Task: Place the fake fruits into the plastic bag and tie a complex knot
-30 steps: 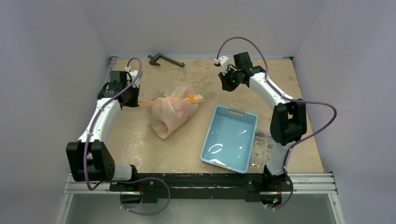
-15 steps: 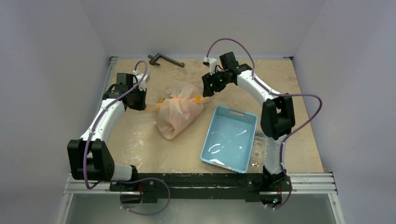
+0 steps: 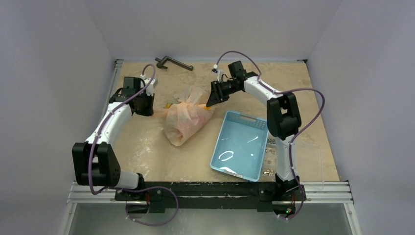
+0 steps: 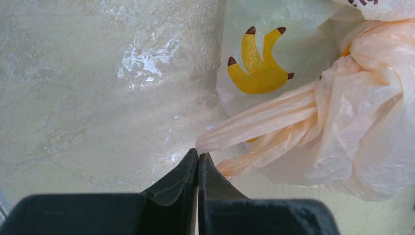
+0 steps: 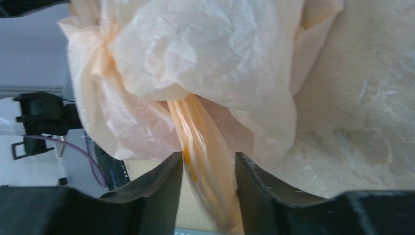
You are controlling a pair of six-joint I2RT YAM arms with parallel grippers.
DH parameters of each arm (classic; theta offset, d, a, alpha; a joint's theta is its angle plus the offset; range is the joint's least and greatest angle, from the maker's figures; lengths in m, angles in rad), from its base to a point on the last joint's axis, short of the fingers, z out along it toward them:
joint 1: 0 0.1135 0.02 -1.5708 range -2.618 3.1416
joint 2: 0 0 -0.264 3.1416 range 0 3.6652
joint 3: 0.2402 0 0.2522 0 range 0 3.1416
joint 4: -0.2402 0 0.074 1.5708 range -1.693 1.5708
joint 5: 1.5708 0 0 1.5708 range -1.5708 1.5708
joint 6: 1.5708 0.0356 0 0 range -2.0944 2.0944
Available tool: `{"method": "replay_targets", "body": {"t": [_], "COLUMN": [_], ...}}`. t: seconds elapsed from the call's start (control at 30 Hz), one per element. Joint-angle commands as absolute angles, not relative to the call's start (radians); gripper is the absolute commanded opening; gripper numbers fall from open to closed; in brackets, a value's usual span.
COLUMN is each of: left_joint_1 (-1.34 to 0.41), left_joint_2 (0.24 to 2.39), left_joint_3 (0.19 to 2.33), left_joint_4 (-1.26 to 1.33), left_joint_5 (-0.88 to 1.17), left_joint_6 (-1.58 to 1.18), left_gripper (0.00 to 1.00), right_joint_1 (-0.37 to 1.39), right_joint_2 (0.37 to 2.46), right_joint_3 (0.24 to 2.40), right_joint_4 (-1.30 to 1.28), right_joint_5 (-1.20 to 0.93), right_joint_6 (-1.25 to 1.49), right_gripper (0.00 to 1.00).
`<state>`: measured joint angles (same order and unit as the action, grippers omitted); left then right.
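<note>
The right gripper (image 5: 208, 180) has swung in from the far edge to the plastic bag (image 3: 182, 122), left of the bench's middle. Its jaws stand half open astride one twisted handle (image 5: 195, 142), not yet gripping. The left gripper (image 4: 198, 164) pinches the other handle (image 4: 264, 117) shut, so knotting looks set to go on.

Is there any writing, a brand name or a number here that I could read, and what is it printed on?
No whole word can be read.
plastic bag: dark letter strokes at the top edge of the left wrist view, cut off, unreadable.
Same bag: a yellow banana picture, with no words.
Same bag: orange marks on a twisted strip, too blurred to read.
blue basket: no print shows.
</note>
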<state>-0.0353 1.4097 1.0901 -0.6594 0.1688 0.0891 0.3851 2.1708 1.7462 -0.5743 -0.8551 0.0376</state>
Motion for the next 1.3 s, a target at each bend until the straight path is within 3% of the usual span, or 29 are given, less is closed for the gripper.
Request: {"method": "replay_targets", "body": {"t": [0.0, 0.1, 0.37, 0.47, 0.6, 0.8, 0.9, 1.0, 1.07, 1.17, 1.27], "left_joint_1": [-0.040, -0.041, -0.041, -0.041, -0.040, -0.040, -0.045, -0.049, -0.049, -0.049, -0.039], "left_joint_2": [1.413, 1.419, 1.444, 1.448, 1.458, 1.463, 1.501, 1.560, 1.605, 1.662, 1.698], "left_joint_3": [1.091, 1.096, 1.124, 1.126, 1.138, 1.142, 1.175, 1.217, 1.241, 1.262, 1.289], "left_joint_4": [-0.622, -0.620, -0.630, -0.633, -0.657, -0.664, -0.695, -0.740, -0.774, -0.822, -0.874], "left_joint_5": [0.185, 0.193, 0.210, 0.211, 0.233, 0.272, 0.348, 0.419, 0.458, 0.523, 0.643], "left_joint_6": [0.077, 0.064, 0.056, 0.065, 0.096, 0.199, 0.238, 0.248, 0.243, 0.231, 0.185], "left_gripper": [0.00, 0.00, 0.00, 0.00, 0.00, 0.07, 0.19, 0.33, 0.37, 0.32, 0.10], "right_joint_1": [0.387, 0.393, 0.431, 0.428, 0.407, 0.405, 0.421, 0.427, 0.428, 0.428, 0.428], "right_joint_2": [2.114, 2.117, 2.145, 2.145, 2.153, 2.147, 2.154, 2.161, 2.162, 2.158, 2.133], "right_joint_3": [1.737, 1.739, 1.792, 1.802, 1.833, 1.861, 1.893, 1.918, 1.934, 1.956, 1.963], "right_joint_4": [-0.500, -0.480, -0.633, -0.653, -0.737, -0.823, -0.839, -0.853, -0.871, -0.903, -0.886], "right_joint_5": [-1.007, -1.002, -0.875, -0.837, -0.796, -0.724, -0.719, -0.747, -0.779, -0.861, -0.957], "right_joint_6": [0.078, 0.104, -0.061, -0.108, -0.199, -0.327, -0.350, -0.355, -0.358, -0.363, -0.298], "right_gripper": [0.38, 0.38, 0.56, 0.55, 0.48, 0.16, 0.00, 0.00, 0.00, 0.00, 0.00]}}
